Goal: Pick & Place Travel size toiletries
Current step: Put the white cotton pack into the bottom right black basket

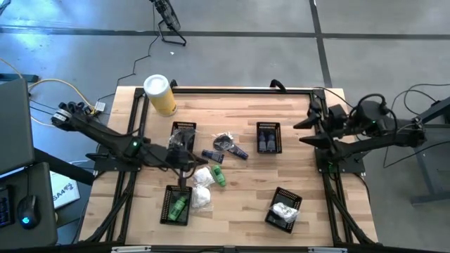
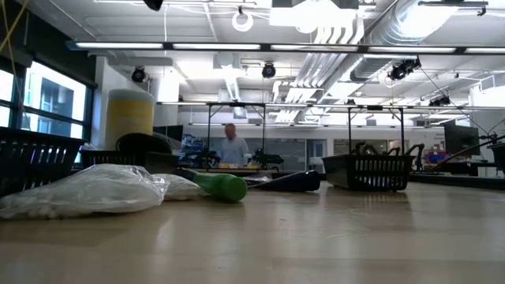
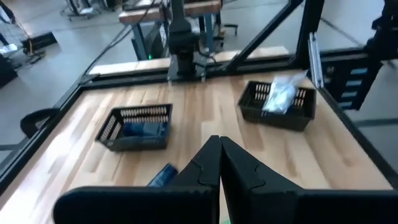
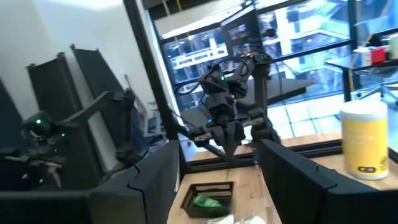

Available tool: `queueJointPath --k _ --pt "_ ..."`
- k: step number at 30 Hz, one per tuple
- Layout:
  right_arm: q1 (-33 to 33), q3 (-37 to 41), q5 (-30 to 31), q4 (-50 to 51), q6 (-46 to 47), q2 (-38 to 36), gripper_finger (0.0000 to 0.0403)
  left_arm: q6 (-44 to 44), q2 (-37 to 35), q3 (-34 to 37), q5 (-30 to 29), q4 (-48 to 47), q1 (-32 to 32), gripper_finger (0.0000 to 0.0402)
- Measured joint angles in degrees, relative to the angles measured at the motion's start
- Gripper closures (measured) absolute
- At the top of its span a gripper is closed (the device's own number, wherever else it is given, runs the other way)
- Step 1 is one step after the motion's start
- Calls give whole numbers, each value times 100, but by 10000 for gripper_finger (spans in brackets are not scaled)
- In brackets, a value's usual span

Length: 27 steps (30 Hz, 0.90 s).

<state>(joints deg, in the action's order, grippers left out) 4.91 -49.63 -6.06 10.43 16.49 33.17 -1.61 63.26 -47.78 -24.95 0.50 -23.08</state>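
Looking down, four black baskets sit on the wooden table (image 1: 239, 204): one (image 1: 176, 205) holds a green bottle, one (image 1: 284, 209) a white packet, one (image 1: 268, 137) blue tubes. Loose toiletries (image 1: 211, 169) lie mid-table beside the left gripper (image 1: 184, 163), fingers closed and empty; the right gripper (image 1: 311, 131) waits open at the table's edge. At table height, a clear packet (image 2: 87, 192) and green bottle (image 2: 221, 186) lie loose. The left wrist shows a basket of blue tubes (image 3: 137, 127).

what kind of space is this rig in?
Probably a robotics lab or industrial workshop: exposed ceiling ducts and strip lights, a bare concrete floor around the wooden table, and other black-framed workstations behind.
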Motion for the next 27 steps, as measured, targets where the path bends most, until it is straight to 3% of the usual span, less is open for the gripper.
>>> queueJointPath --k 5,9,19,24,27 --pt "0 0 -200 16 2 13 188 0 602 -455 -538 -12 -418 401" --pt "0 0 -202 18 28 103 188 -24 1327 -1279 -592 -815 -519 401" --pt "0 1 -175 208 15 187 188 -1227 3082 -3911 -167 -5362 -677 401" --pt "0 2 -160 321 8 192 188 -1026 3620 -4200 582 -5434 -943 401" --pt "0 2 -176 321 30 199 188 -957 3853 -4206 725 -5326 -1228 401"
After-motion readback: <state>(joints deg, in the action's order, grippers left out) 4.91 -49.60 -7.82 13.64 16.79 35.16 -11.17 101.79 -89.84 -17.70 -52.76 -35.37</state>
